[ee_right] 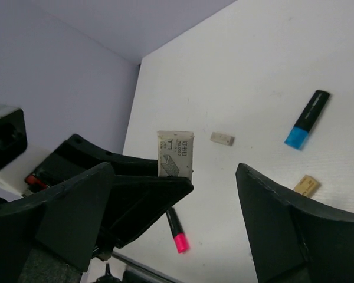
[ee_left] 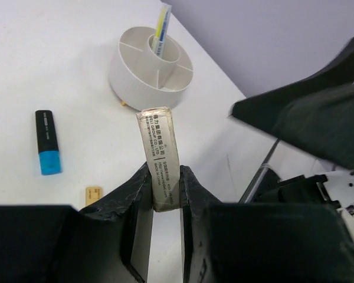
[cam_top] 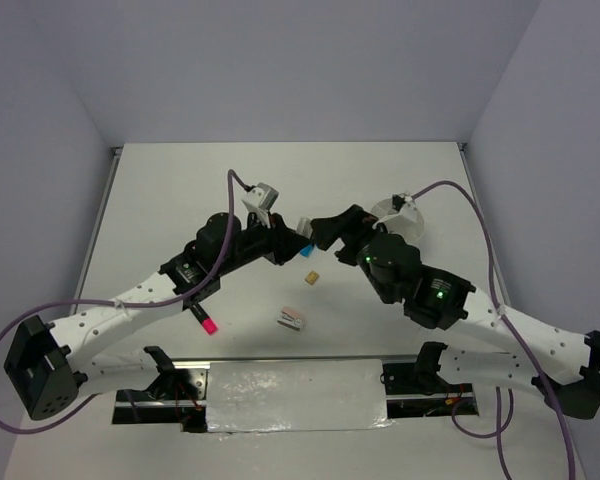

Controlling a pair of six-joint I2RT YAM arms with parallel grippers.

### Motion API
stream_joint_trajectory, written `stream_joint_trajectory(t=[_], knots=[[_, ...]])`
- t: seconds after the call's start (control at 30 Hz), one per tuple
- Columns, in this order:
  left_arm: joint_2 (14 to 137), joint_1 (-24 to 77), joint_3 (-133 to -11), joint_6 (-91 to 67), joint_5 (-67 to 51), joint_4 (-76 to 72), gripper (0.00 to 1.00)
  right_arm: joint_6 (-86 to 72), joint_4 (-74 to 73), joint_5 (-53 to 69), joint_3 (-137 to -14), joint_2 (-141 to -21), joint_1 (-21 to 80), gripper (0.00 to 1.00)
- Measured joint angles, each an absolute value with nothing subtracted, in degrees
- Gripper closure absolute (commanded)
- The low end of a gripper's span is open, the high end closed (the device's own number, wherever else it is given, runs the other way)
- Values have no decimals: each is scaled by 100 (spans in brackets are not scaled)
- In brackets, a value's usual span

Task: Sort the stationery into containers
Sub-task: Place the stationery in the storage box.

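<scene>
From above, little of the sorting is judged done. The pink-ended highlighter, a loose eraser, a small tan piece, a small stapler and the blue-ended marker are seen lying apart on the bench, all outside the tub, which is half hidden behind the right arm. Both arms are stretched inward from the near edge, so that the left pincer and the right pincer are brought tip to tip above mid-bench, just beside the tub.

From the left wrist, a sleeved eraser is seen clamped upright between the left pincer's two fingers, lifted off the bench. The tub is shown beyond it with one yellow pen standing in the centre well; the outer compartments that can be seen hold nothing. The marker and the tan piece lie to the left, well apart from the tub.

From the right wrist, the right pincer's jaws are seen spread wide, nothing being gripped, with the held eraser standing in the gap between them. A hand-over is judged to be in hand. The held eraser and five bench items are left to be placed.
</scene>
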State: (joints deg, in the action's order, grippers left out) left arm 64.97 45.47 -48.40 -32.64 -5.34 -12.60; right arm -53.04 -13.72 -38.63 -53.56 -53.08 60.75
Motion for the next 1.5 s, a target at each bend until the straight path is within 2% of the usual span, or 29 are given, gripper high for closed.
stream_joint_trajectory(t=[0.2,0.6,0.73,1.13,1.37,1.5], knots=[[7205,4547,-5271,-2967,-451,-1247,100,-5583,-2432,-4473,-5356,-4451,5433,4],[10617,4560,-8578,-2755,-172,-478,100,-5594,-4211,-5647,-5371,-2803,5133,4],[11452,4606,-9430,-2886,-161,-150,95,-5496,-4388,-5710,-5371,-2714,5120,4],[12442,4735,-10650,-3197,-161,355,89,-5284,-4565,-5769,-5369,-2438,5111,4],[12619,4733,-10722,-3511,-158,405,86,-5236,-4595,-5787,-5369,-2421,5111,4],[12693,4733,-10722,-3708,-187,412,81,-5201,-4602,-5800,-5369,-2381,5111,3]])
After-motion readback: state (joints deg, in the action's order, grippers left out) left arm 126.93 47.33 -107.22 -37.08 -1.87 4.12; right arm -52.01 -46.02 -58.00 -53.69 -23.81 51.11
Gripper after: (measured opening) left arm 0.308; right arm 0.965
